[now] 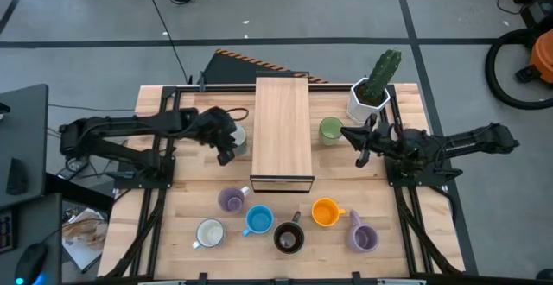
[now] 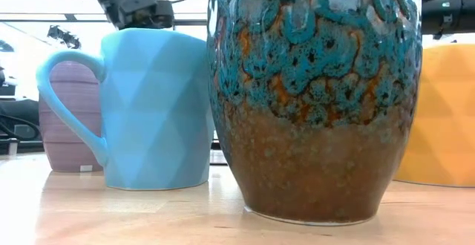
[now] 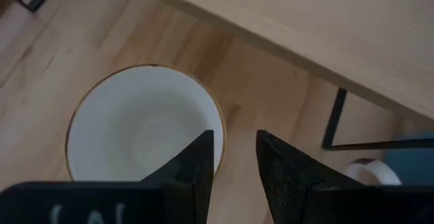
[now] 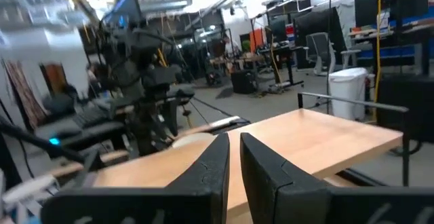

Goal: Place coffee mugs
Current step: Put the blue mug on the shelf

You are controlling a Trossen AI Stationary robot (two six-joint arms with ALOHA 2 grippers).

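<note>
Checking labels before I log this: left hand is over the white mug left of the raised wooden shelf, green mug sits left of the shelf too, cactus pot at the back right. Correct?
One error: the small round green mug sits right of the raised wooden shelf, not left, as the high view shows. The rest holds: the left hand is over the white mug left of the shelf, and the white hexagonal cactus pot stands at the back right.

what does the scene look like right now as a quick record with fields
left claw: part open, above a white mug left of the wooden shelf
right claw: shut, empty, right of the shelf near the green mug
front row: lavender mug, second white mug, blue mug, brown mug, orange mug, second lavender mug
back right: cactus pot
</note>
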